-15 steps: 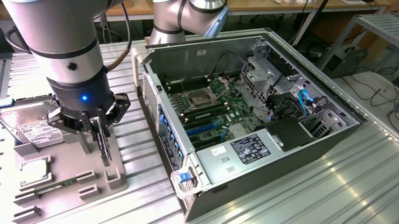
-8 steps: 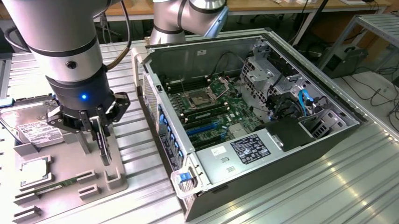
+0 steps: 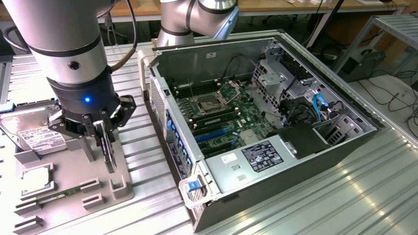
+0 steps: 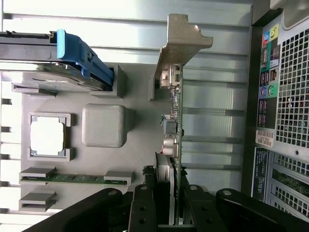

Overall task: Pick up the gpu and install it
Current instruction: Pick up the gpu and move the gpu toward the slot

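The gpu (image 3: 108,152) hangs on edge above the grey holder tray (image 3: 72,164), on the exterior view's left. My gripper (image 3: 103,139) holds it from above, its fingers pressed to both faces of the card. In the wrist view the gpu (image 4: 175,121) runs edge-on away from the gripper (image 4: 171,209), its silver end bracket (image 4: 181,43) at the far end. The card's lower edge is clear of the tray's slot. The open computer case (image 3: 307,161) lies to the exterior view's right, its motherboard (image 3: 222,115) exposed.
The tray holds a hard drive (image 3: 36,134) with a blue handle (image 4: 77,53), a square processor (image 3: 36,178) and a memory stick (image 3: 58,196). The case's rear panel (image 4: 285,96) stands close beside the tray. The table is ribbed metal (image 3: 365,196).
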`<move>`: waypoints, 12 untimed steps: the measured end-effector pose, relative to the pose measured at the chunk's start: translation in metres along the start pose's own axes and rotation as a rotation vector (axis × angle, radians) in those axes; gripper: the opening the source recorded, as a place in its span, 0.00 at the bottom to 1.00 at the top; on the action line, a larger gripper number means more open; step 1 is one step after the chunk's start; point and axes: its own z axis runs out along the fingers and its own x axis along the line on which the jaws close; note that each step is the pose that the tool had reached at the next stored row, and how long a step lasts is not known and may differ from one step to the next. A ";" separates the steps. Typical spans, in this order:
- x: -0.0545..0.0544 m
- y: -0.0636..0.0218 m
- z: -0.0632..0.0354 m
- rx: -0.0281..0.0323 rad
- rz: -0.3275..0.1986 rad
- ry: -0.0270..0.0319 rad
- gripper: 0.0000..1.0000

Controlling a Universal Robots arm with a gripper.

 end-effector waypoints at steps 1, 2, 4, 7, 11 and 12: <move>0.000 0.0000 -0.0004 0.0000 0.000 0.0001 0.27; 0.000 0.0000 -0.0005 -0.0001 0.000 -0.0001 0.27; 0.000 0.0000 -0.0011 0.0000 0.000 0.0001 0.27; 0.000 0.0001 -0.0017 -0.0001 0.000 0.0000 0.27; 0.000 0.0001 -0.0033 0.0000 0.000 0.0001 0.27; 0.000 0.0001 -0.0034 0.0000 0.000 0.0000 0.27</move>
